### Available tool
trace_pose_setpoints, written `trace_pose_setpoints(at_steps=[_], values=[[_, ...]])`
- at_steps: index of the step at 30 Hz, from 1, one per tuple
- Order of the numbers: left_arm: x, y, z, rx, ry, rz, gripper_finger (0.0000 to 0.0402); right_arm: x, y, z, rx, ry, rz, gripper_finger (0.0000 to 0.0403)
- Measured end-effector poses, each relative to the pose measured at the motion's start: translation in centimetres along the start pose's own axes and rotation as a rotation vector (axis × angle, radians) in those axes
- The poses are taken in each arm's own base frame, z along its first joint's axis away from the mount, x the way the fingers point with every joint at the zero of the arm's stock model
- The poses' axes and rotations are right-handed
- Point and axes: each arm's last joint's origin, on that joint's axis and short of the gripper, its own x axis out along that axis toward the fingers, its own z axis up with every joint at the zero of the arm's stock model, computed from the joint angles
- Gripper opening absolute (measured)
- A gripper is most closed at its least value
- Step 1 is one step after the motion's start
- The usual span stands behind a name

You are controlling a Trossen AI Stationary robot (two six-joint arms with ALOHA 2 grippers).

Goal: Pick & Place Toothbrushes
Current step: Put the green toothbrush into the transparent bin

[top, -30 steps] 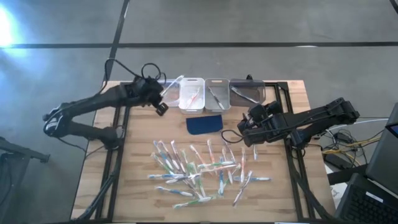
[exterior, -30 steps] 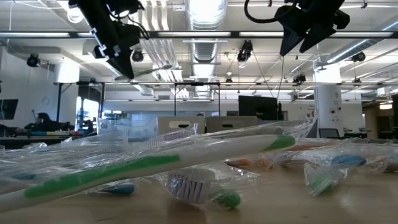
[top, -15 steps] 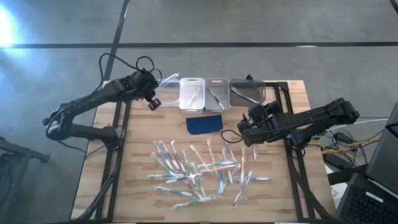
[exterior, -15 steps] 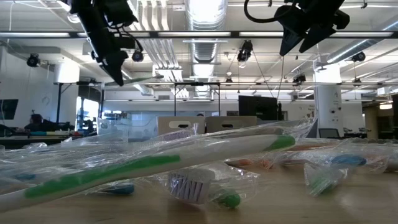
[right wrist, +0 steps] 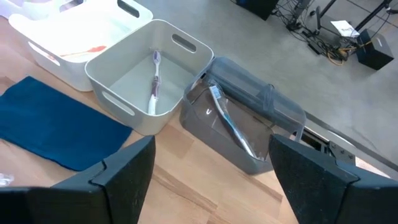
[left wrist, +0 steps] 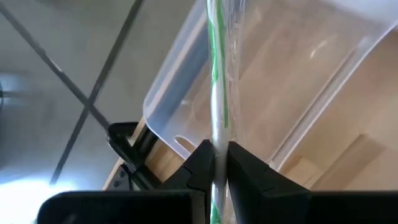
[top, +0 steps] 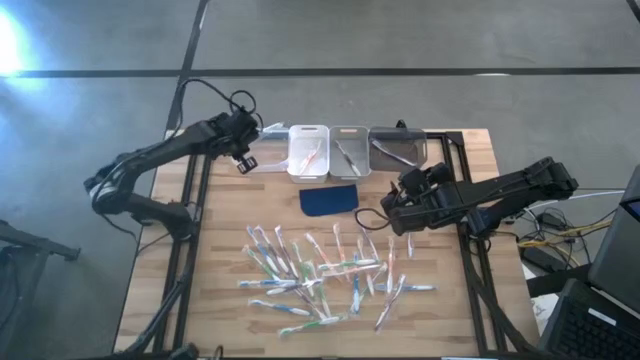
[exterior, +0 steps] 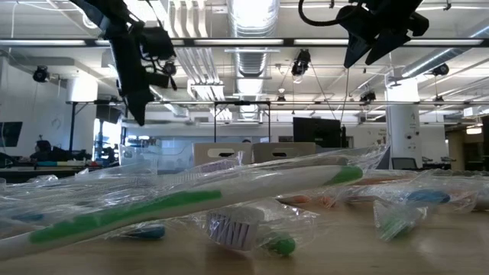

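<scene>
Your left gripper [left wrist: 214,163] is pinched tight on a green-striped toothbrush [left wrist: 217,74] in its clear wrapper, hanging over the clear bin [left wrist: 186,93] at the far left end of the bin row. The brush is held nearly level, but if you let go from here it may tip against the bin's wall and topple over the rim onto the table or off the far left edge, which lies just beside that bin. Lower it before you release. The wrapper is slippery film, and it could cling to a finger [left wrist: 198,167] and drag the brush back out as you lift.

Your right gripper [top: 392,212] hangs with its fingers spread wide and nothing between them, right of the dark blue pad [top: 329,199] and beyond the pile of loose toothbrushes [top: 320,275] on the near half of the table. Those brushes overlap and cross one another, so a careless descent could pinch two at once or scatter neighbours. The white bin [right wrist: 148,81] and the grey bin [right wrist: 249,134] sit close by; swing wide of their rims.
</scene>
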Motion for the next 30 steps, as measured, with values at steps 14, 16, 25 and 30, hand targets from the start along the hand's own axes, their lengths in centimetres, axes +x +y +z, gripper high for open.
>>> trace_pose_setpoints(at_steps=[14,16,25,30], values=[[3.8,-0.8,0.9,0.078,0.091,-0.019,0.0037,0.0,0.0,0.0,-0.001,-0.001,0.001,0.0267],[4.1,-0.9,1.0,0.080,0.094,-0.022,0.0037,0.0,0.1,0.0,-0.001,-0.001,0.001,0.0262],[5.9,-1.6,1.4,0.075,0.122,-0.049,0.0037,0.0,0.1,0.0,-0.001,-0.001,0.001,0.0239],[7.0,-2.1,1.4,0.078,0.145,-0.075,0.0037,0.0,0.1,0.0,-0.001,-0.001,0.001,0.0229]])
